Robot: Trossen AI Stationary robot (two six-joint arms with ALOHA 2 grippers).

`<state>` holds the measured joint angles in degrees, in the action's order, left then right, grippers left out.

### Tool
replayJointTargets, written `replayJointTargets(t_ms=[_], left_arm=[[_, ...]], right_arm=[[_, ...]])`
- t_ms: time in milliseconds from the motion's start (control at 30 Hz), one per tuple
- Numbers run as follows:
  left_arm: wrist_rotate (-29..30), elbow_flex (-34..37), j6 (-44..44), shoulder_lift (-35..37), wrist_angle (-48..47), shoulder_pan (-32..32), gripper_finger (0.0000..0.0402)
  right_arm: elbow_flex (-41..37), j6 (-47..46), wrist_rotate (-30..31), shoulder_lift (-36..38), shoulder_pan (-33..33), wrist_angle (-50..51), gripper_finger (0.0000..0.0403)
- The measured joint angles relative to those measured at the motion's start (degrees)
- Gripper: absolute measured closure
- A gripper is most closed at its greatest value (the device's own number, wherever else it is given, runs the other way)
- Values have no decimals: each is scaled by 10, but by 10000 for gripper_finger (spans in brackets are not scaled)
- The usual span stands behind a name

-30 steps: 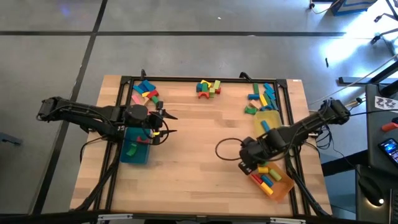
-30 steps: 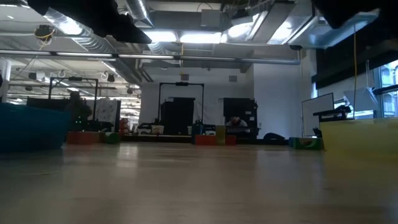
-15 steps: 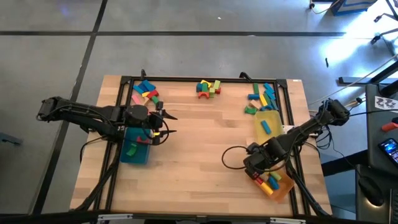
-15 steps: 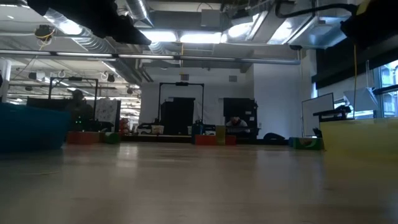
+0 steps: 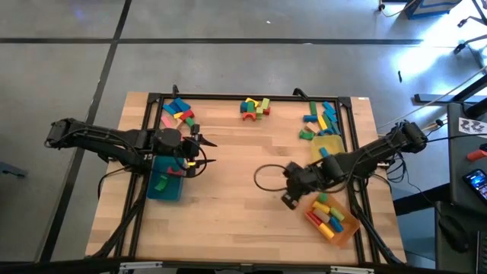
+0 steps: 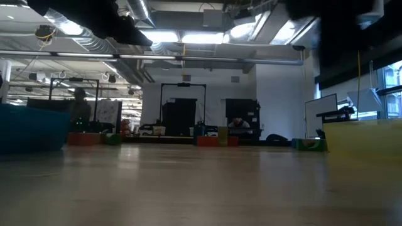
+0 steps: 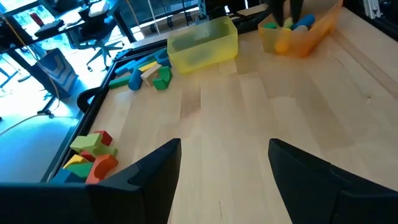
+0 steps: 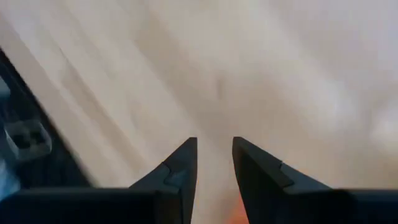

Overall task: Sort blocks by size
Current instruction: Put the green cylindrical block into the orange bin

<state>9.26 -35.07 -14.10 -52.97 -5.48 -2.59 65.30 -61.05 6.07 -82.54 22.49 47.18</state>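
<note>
The right gripper (image 5: 290, 199) has swung left off the orange tray (image 5: 348, 229) toward centre frame; its fingers look nearly together, apparently holding nothing. The left gripper (image 5: 204, 151) hangs spread at centre-left. Blocks (image 5: 256, 107) lie along the table's top edge.

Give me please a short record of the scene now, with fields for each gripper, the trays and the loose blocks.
left gripper: open, empty, beside the teal tray
right gripper: over bare table, beside the orange tray, nothing held
orange tray: several blocks inside
yellow tray: one blue block
loose blocks: three groups along the table's far edge
</note>
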Motion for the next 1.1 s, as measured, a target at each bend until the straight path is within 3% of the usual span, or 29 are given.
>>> replayJointTargets(t_ms=[167,300,500,667,900,1100], left_arm=[[1,0,25,0,0,0,169],[23,0,60,0,-3,0,169],[110,0,105,-14,-24,8,169],[152,0,152,-46,-62,55,169],[159,0,193,-97,-78,145,169],[159,0,231,-130,-87,208,169]], right_arm=[[-1,151,168,-6,-6,-85,299],[-3,222,239,-20,-9,-111,299],[-3,228,248,-57,-48,-148,292],[-3,269,261,-94,-101,-149,231],[-3,411,320,-118,-193,-222,135],[-3,552,318,-119,-259,-343,102]])
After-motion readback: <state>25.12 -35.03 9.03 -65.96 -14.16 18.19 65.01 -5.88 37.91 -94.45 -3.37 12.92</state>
